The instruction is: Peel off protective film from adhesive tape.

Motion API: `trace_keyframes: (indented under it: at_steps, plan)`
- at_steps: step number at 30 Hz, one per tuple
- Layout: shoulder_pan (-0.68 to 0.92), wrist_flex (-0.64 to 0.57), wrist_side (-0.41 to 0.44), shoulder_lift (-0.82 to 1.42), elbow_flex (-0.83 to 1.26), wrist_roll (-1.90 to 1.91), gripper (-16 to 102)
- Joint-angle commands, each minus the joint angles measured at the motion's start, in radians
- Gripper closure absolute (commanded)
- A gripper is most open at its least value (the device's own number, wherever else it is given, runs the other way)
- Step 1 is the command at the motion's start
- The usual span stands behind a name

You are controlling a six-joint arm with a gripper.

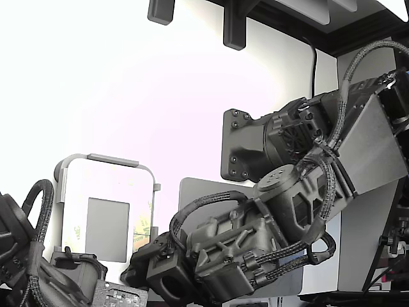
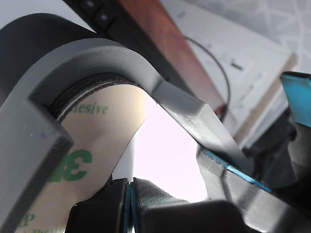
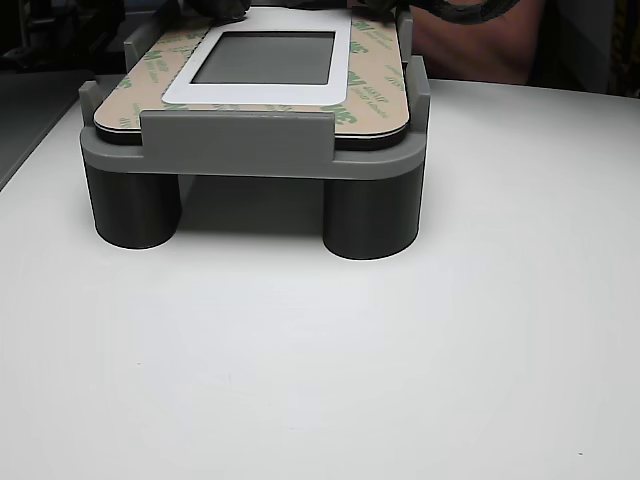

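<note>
Seemingly closed, the gripper [image 2: 130, 204] sits behind the grey fixture [image 2: 73, 63].

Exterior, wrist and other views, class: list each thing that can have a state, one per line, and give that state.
gripper: fingers closed together at the fixture's corner; whether they pinch the film cannot be told.
protective film: lying flat around the part's border, green print facing up.
grey fixture: standing on round legs, holding the part.
grey rectangular patch: flat in the part's middle.

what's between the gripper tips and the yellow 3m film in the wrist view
Nothing shows between them in the wrist view: the gripper tips sit shut right at the edge of the pale-yellow green-printed protective film. Whether they pinch it cannot be told.
</note>
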Motion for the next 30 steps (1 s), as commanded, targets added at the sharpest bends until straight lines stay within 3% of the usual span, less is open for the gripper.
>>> trace_keyframes:
  at_steps: [1,30]
  plan:
    - [0.002,-0.009,-0.011,0.015,-0.032,0.002,96]
    - [0.029,0.006,0.015,-0.02,-0.077,0.014,96]
